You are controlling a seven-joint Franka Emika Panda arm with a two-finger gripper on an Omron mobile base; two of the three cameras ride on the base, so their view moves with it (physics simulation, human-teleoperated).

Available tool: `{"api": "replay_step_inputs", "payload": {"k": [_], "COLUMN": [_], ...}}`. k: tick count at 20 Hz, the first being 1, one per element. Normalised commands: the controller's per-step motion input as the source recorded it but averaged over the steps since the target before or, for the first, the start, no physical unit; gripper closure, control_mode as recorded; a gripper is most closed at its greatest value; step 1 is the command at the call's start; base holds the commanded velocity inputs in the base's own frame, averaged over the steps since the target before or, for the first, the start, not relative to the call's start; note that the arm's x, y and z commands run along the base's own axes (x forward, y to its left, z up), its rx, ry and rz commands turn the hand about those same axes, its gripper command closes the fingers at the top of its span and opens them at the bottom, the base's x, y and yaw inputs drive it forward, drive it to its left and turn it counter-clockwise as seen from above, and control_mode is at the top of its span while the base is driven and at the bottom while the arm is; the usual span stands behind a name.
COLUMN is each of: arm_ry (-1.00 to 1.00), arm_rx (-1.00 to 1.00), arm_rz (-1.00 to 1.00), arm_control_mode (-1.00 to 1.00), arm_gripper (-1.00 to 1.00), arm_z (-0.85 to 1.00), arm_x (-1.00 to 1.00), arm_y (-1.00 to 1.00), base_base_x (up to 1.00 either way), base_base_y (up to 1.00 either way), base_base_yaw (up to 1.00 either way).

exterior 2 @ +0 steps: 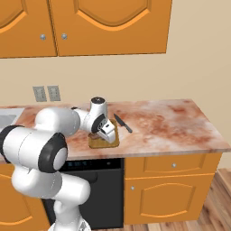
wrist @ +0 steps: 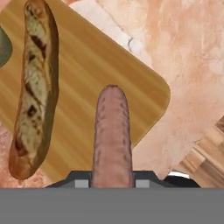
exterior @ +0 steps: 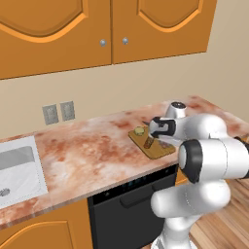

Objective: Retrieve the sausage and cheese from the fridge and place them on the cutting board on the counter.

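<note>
Over the cutting board (wrist: 87, 70), my gripper (wrist: 112, 183) pinches the sausage (wrist: 112, 135) by one end; it probably handles light, firm, slightly slick.

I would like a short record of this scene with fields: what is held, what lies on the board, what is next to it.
held: the sausage, jaws shut on it, hanging over the cutting board
gripper: above the board
on board: cheese; a baguette, one end past the edge
beside board: knife on the counter
further left: sink
</note>
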Motion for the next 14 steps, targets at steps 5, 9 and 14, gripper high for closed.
{"api": "replay_step_inputs", "payload": {"k": [5, 9, 14], "arm_ry": [0.00, 0.00, 0.00], "arm_rx": [0.00, 0.00, 0.00], "arm_rz": [-0.02, -0.02, -0.02], "arm_control_mode": [-1.00, -1.00, -1.00], "arm_gripper": [1.00, 1.00, 1.00], "arm_z": [-0.28, -0.24, -0.11], "arm_x": [0.13, 0.03, 0.10], "arm_y": [0.00, -0.01, 0.00], "base_base_x": [0.00, 0.00, 0.00], "base_base_y": [0.00, 0.00, 0.00], "base_base_yaw": [0.00, 0.00, 0.00]}}
